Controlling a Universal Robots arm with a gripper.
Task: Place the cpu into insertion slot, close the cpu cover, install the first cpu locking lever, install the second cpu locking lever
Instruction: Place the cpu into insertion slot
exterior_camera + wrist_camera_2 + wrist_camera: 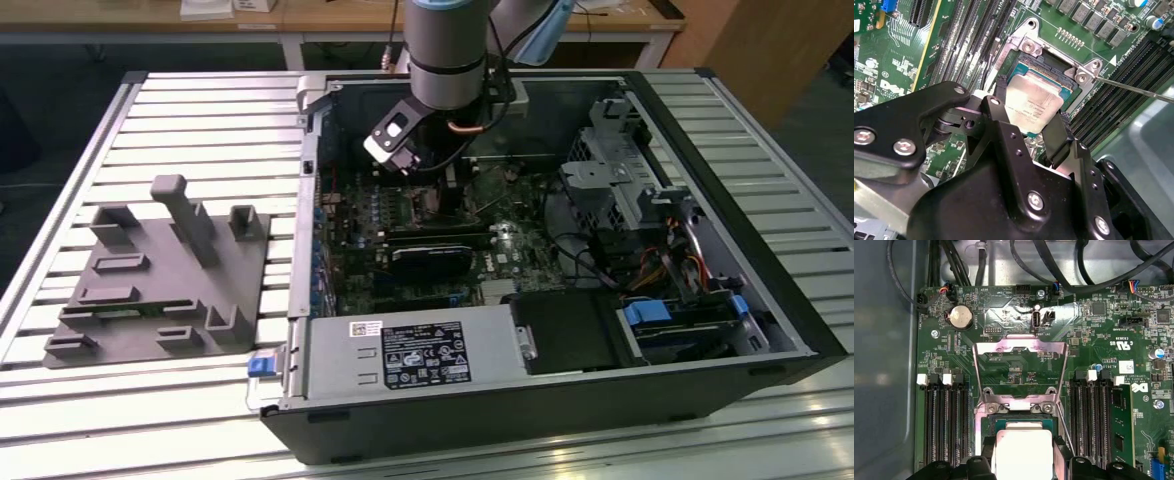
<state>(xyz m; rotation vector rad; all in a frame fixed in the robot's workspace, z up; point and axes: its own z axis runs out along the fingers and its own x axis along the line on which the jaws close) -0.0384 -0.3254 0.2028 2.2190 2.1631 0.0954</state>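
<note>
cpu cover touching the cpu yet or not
Apart. The first wrist view shows the cpu cover swung open, away from the cpu, with the rim of the insertion slot plainly between them.

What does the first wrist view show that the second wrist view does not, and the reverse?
First wrist view: the cpu cover swung open, a round coin battery and black cables. Second wrist view: the black linkage behind the jaws. Both: the cpu held between the jaws at the insertion slot, with memory slots either side.
</note>
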